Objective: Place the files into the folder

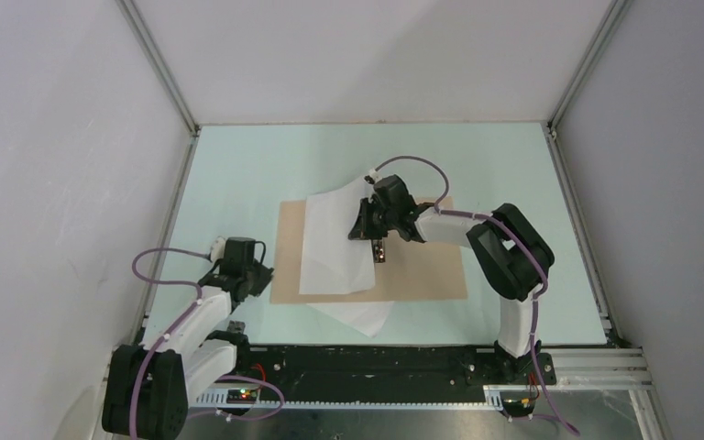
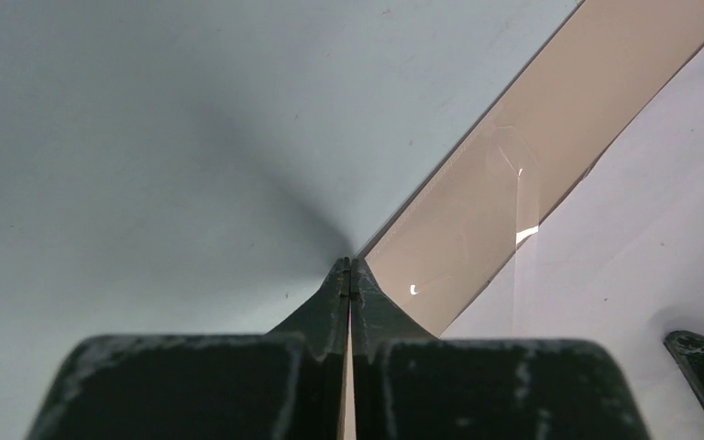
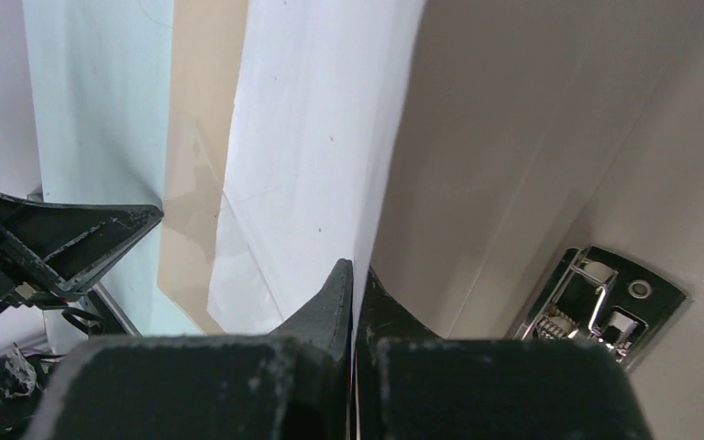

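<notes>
The tan folder (image 1: 422,266) lies open and flat on the table, its metal clip (image 1: 380,249) at the spine. The white files (image 1: 335,243) lie over its left half. My right gripper (image 1: 365,227) is shut on their right edge and lifts it off the folder, as the right wrist view shows: gripper (image 3: 356,268), files (image 3: 321,137), folder (image 3: 513,119), clip (image 3: 596,307). My left gripper (image 1: 264,273) is shut at the folder's left edge. In the left wrist view a tan sliver of the folder shows between that gripper's (image 2: 350,261) jaws.
One more white sheet (image 1: 359,316) pokes out from under the folder's near edge. The pale green table (image 1: 238,174) is boxed in by grey walls with metal posts (image 1: 160,69). A black rail (image 1: 376,362) runs along the front between the arm bases.
</notes>
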You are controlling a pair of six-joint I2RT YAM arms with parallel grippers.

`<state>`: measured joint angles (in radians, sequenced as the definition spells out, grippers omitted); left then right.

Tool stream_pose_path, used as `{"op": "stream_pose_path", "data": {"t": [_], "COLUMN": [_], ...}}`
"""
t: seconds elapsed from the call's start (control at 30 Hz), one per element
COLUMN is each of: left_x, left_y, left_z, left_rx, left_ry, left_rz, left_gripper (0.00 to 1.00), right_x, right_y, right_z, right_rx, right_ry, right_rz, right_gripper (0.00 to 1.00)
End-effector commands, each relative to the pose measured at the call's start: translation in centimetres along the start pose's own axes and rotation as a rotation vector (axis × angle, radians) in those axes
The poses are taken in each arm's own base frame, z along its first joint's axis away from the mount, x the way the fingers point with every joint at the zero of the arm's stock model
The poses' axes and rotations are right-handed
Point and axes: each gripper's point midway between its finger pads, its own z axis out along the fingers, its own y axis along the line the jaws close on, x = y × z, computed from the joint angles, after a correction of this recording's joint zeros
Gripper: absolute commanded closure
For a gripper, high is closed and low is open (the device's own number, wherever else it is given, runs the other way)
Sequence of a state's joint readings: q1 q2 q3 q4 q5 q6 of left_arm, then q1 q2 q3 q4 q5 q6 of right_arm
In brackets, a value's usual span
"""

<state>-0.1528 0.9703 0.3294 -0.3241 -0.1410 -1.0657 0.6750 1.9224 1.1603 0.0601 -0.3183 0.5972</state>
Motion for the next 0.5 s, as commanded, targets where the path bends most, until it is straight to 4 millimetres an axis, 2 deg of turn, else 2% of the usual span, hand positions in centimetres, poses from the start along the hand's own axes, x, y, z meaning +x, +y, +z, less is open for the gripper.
{"op": "stream_pose_path", "data": {"t": [0.0, 0.17, 0.47], "left_x": [0.5, 0.6, 0.7], "left_y": [1.1, 1.2, 1.2], "left_z": [0.1, 0.1, 0.2], "left_rx": [-0.056, -0.061, -0.061], "left_ry": [0.013, 0.017, 0.024], "left_rz": [0.002, 0.007, 0.011], "left_gripper": [1.00, 1.00, 1.00], "right_x": [-0.8, -0.9, -1.8], "right_y": [1.2, 2.2, 2.0], "right_z": [1.0, 1.6, 2.1], "right_rx": [-0.031, -0.043, -0.029], "right_ry": [-0.023, -0.023, -0.060], "right_rz": [0.018, 0.042, 0.095], "right_gripper": [1.00, 1.00, 1.00]}}
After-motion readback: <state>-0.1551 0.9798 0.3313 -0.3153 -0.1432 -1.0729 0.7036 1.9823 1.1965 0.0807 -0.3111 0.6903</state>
